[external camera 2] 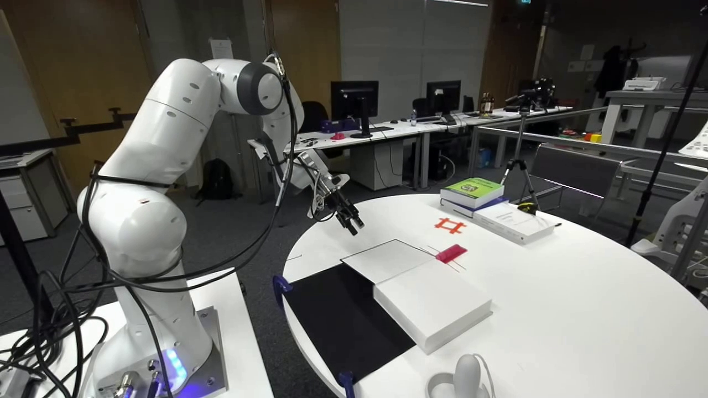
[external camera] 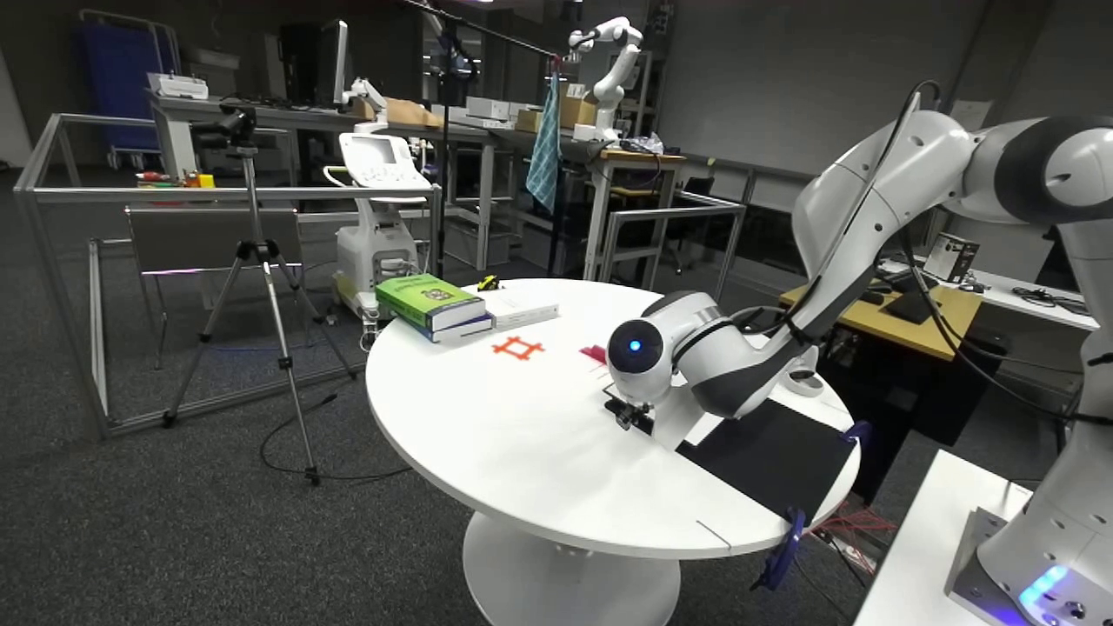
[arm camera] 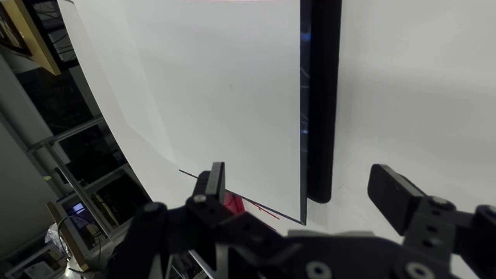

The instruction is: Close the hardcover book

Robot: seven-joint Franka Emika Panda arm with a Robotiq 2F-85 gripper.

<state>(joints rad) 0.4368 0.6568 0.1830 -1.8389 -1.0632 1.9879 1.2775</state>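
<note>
The hardcover book lies open on the white round table. In an exterior view its thick white page block [external camera 2: 431, 304] lies beside the flat, dark-edged cover [external camera 2: 390, 260], whose white inner side faces up. In an exterior view the arm hides most of the book. My gripper [external camera 2: 353, 224] is over the table near the cover's free edge and also shows in an exterior view [external camera: 630, 416]. In the wrist view the gripper [arm camera: 300, 180] is open and empty, its fingers on either side of the cover's dark edge [arm camera: 305, 155]; I cannot tell whether they touch it.
A black bar [arm camera: 323, 100] lies along the cover's edge. A black mat [external camera 2: 348, 320] is clamped to the table. A pink-red piece [external camera 2: 452, 253], an orange frame [external camera 2: 450, 225], a green book [external camera 2: 472, 190] and a white book [external camera 2: 514, 221] are farther off. A grey-white device [external camera 2: 467, 378] stands near the page block.
</note>
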